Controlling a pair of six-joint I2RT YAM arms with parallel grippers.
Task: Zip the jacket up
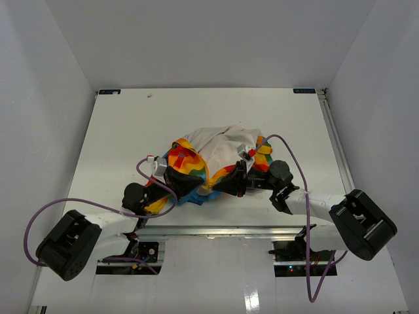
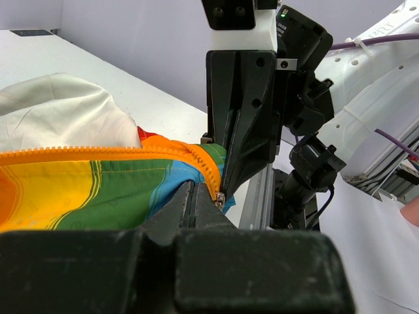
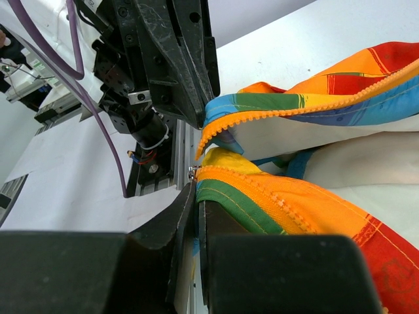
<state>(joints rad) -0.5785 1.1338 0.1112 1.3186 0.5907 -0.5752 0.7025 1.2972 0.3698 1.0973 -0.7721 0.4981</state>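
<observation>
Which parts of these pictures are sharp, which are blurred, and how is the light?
Top external view: even light, only soft shadows, the rainbow fabric jacket sharp. Left wrist view: the black left gripper close to the lens is blurred, the orange zipper teeth are sharp. Right wrist view: the black right gripper is blurred likewise, the zipper teeth sharp.

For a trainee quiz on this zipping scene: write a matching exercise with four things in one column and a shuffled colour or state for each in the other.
Things:
1 zipper teeth
2 lining
3 arm cable
4 left claw

Colour or state:
A purple
B shut on the jacket
C orange
D cream

Pairs: 1-C, 2-D, 3-A, 4-B.
</observation>
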